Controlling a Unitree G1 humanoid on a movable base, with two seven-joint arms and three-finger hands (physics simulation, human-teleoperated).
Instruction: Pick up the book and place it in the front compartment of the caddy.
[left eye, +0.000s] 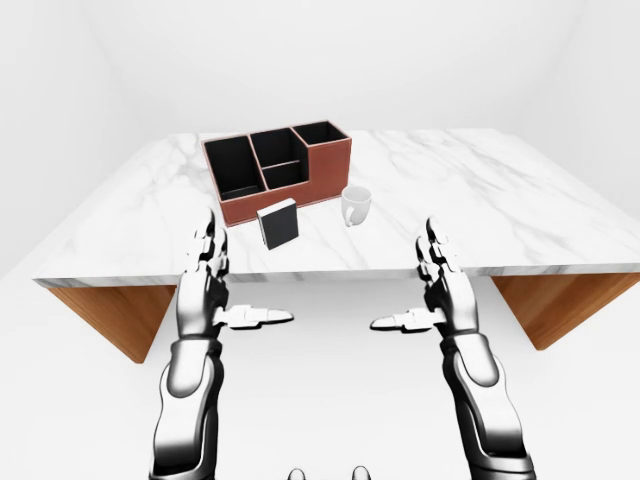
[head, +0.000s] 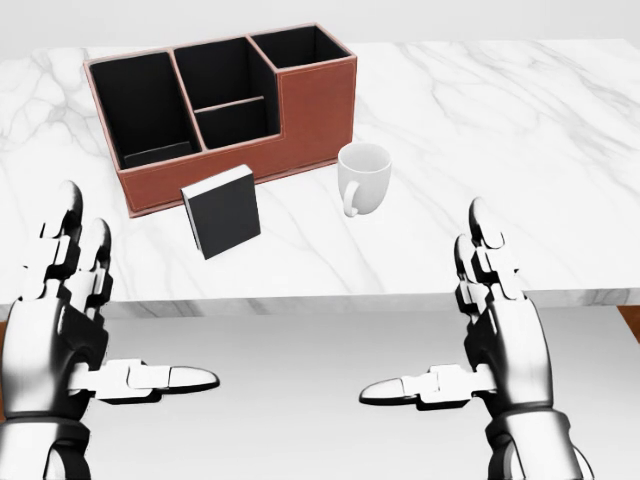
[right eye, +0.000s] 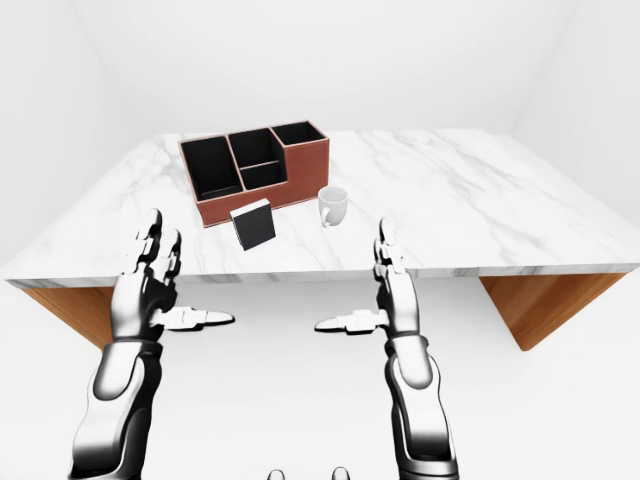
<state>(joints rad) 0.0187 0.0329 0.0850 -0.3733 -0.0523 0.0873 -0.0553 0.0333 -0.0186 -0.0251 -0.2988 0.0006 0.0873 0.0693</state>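
A small black book (head: 222, 211) with a white page edge stands upright on the marble table (head: 520, 120), just below the caddy in the head view. The red-brown caddy (head: 218, 108) has black-lined compartments: one large at the left, a split middle one, and a taller one at the right. My left hand (head: 70, 330) is open, below the table's near edge at the left. My right hand (head: 480, 330) is open, below the edge at the right. Both hands are empty and apart from the book.
A white mug (head: 362, 176) stands on the table just right of the book, below the caddy's right end. The table's wooden base (left eye: 560, 310) shows under both ends. White walls and floor surround the table.
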